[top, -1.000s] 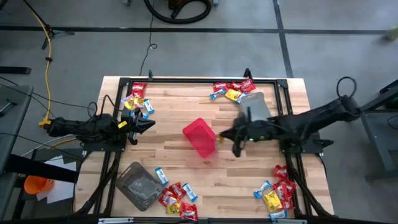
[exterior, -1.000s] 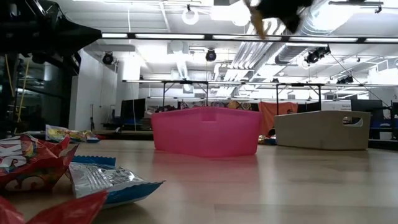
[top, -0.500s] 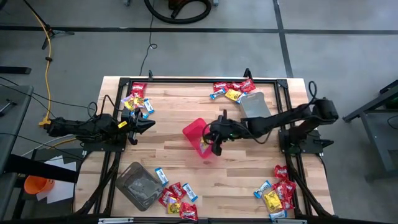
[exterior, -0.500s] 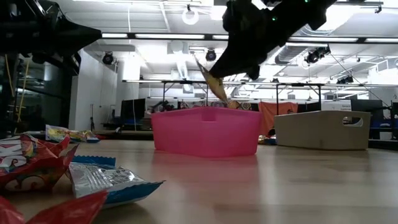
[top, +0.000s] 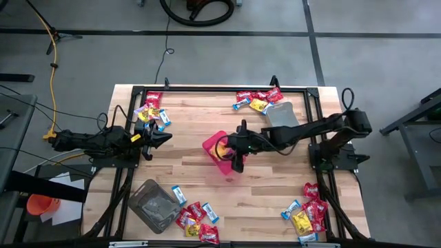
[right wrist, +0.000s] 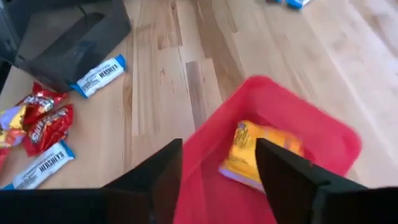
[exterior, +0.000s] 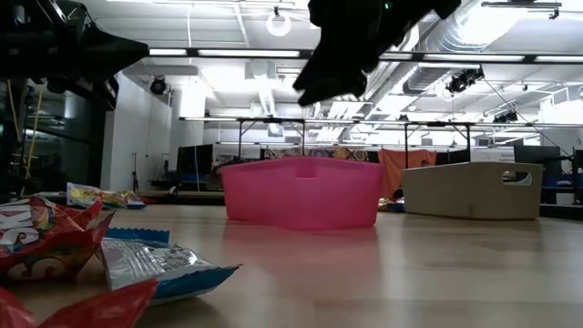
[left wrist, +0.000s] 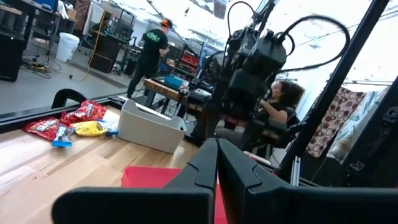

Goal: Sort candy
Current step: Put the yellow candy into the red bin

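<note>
A red bin (top: 219, 155) stands mid-table, and a yellow candy (right wrist: 258, 152) lies inside it. My right gripper (right wrist: 219, 146) hangs open just above the bin's near-right part (top: 233, 153), touching nothing; in the low view it shows dark above the bin (exterior: 332, 64). My left gripper (top: 165, 137) waits shut at the table's left side, pointing toward the bin (left wrist: 217, 149). More candy lies in heaps at the far left (top: 151, 110), far middle (top: 258, 98), near left (top: 195, 219) and near right (top: 308, 213).
A grey tub (top: 282, 116) stands behind the right arm at the far right. A dark grey tub (top: 153, 203) sits near the near-left corner. Bare wood lies around the red bin. People show in the room beyond the table (left wrist: 152, 53).
My right gripper has travelled toward the table's left edge, from beside the grey tub to above the red bin, and sunk a little. The yellow candy that hung from its fingers half a second ago has been let go and now lies in the bin.
</note>
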### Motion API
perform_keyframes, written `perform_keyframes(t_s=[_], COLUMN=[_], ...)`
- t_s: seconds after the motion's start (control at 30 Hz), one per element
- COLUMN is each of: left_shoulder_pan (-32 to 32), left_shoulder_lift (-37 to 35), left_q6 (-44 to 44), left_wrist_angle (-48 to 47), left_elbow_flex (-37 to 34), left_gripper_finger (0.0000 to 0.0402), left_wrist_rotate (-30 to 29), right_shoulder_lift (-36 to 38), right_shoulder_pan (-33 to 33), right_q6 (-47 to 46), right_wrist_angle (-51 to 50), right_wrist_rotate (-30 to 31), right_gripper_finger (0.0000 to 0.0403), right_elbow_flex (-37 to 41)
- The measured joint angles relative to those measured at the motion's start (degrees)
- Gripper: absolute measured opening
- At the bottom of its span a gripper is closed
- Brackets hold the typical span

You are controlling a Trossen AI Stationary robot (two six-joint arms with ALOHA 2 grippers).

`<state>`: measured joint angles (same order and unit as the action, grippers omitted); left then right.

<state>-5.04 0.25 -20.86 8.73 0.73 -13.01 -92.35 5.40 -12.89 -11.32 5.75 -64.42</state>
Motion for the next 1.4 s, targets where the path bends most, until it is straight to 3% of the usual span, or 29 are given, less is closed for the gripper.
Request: perform_keyframes(t_s=[0.13,0.3,0.5,0.7,0.83,1.03,1.23,1.4], left_shoulder_pan=[0.0,0.0,0.0,0.0,0.0,1.2,4.9,13.2], left_shoulder_lift=[0.0,0.2,0.2,0.2,0.2,2.9,16.3,30.5], left_q6=[0.0,0.0,0.0,-0.5,-7.5,-13.4,-16.2,-21.2], left_wrist_angle=[-0.1,0.0,-0.1,1.8,5.5,14.3,-2.8,-29.2], left_elbow_flex=[0.0,0.0,0.0,0.0,0.0,1.9,16.2,31.7], left_gripper_finger=[0.0,0.0,0.0,0.0,0.0,0.001,0.0085,0.0155], left_wrist_rotate=[0.0,0.4,0.4,0.4,0.3,-8.4,-14.5,-14.4], right_shoulder_lift=[1.6,6.8,16.8,27.7,32.8,35.6,35.4,35.5], right_shoulder_pan=[-0.6,-0.6,1.5,4.5,6.0,6.6,3.5,-2.2], right_q6=[0.2,0.8,-8.5,-24.5,-34.4,-36.5,-33.3,-33.2], right_wrist_angle=[-9.3,-22.1,-33.7,-34.0,-31.2,-25.4,-24.9,-27.0], right_wrist_rotate=[-0.3,0.6,8.2,14.6,20.6,24.4,27.9,26.9], right_gripper_finger=[0.0232,0.0229,0.0218,0.0216,0.0216,0.0216,0.0216,0.0216], right_elbow_flex=[-4.3,-8.0,-5.8,1.4,5.4,8.3,8.3,8.3])
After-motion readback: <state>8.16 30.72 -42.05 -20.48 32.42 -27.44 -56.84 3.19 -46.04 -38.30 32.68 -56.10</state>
